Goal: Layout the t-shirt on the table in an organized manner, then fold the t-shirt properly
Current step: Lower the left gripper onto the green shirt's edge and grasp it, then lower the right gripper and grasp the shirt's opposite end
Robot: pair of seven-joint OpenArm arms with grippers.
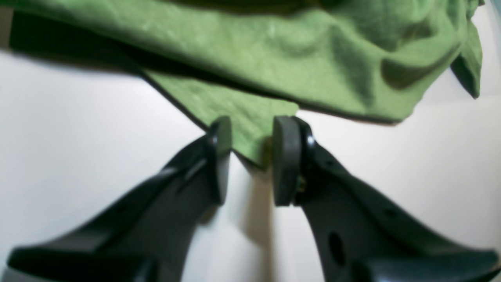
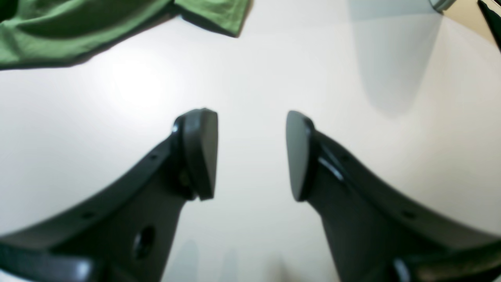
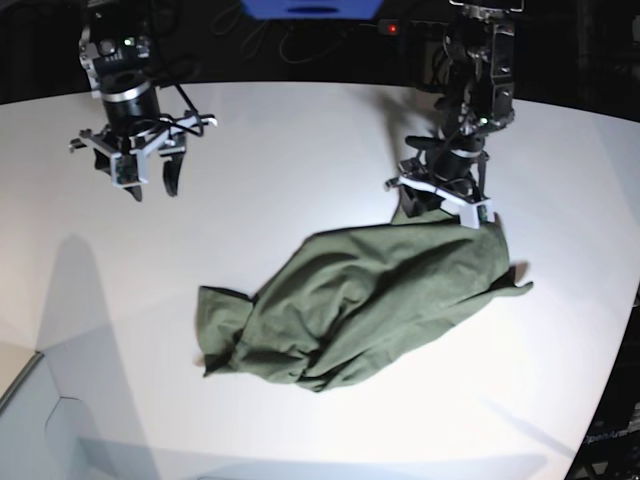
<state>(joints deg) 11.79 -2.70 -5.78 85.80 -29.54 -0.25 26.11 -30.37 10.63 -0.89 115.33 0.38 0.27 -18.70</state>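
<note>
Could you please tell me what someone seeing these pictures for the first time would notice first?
The crumpled green t-shirt bunched in a heap on the white table draws the eye first. At its far corner, the left pincer straddles a corner of the cloth between its pads. The right pincer hangs open and empty above bare tabletop, well away from the shirt.

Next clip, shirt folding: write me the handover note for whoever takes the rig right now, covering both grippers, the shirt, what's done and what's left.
Left gripper: a corner of the t-shirt sits between its fingers, with gaps visible on both sides; whether it is gripped cannot be told.
Right gripper: open, empty, raised over bare table, away from the shirt.
Shirt: crumpled heap, mid-table, nearer the left arm, wrinkled and bunched.
Done: nothing laid out so far.
Left: spread the shirt flat, then fold it.
</note>
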